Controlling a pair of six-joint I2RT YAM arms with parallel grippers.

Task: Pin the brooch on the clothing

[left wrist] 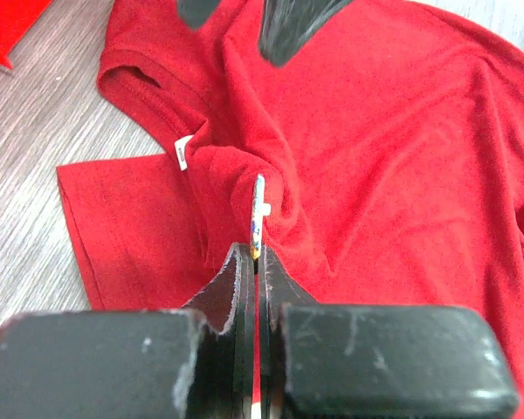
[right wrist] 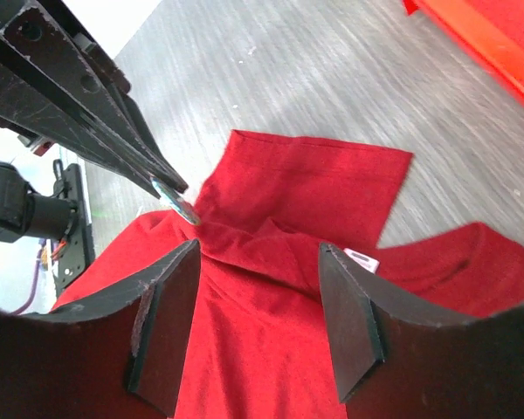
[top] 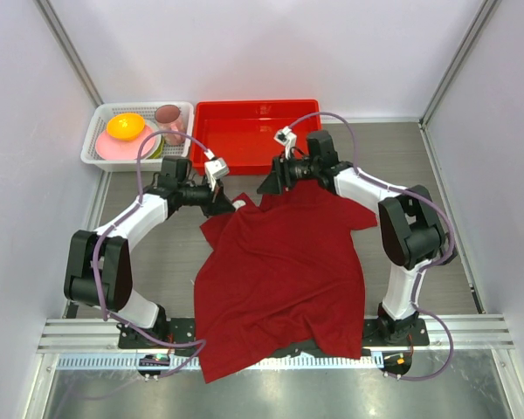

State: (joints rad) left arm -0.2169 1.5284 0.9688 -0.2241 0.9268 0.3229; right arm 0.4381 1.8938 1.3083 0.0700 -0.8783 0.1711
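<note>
One brooch (left wrist: 258, 209), clamped edge-on in my left end effector (left wrist: 256, 255), meets the T-shirt (left wrist: 384, 157) fold; right end effector (right wrist: 258, 262) released, empty; press squarely.

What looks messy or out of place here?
The dark red T-shirt lies crumpled and askew, its hem hanging over the front rail. Near the collar, the left gripper pinches the brooch edge-on, right at a bunched fold. Nothing looks spilled or torn.
</note>
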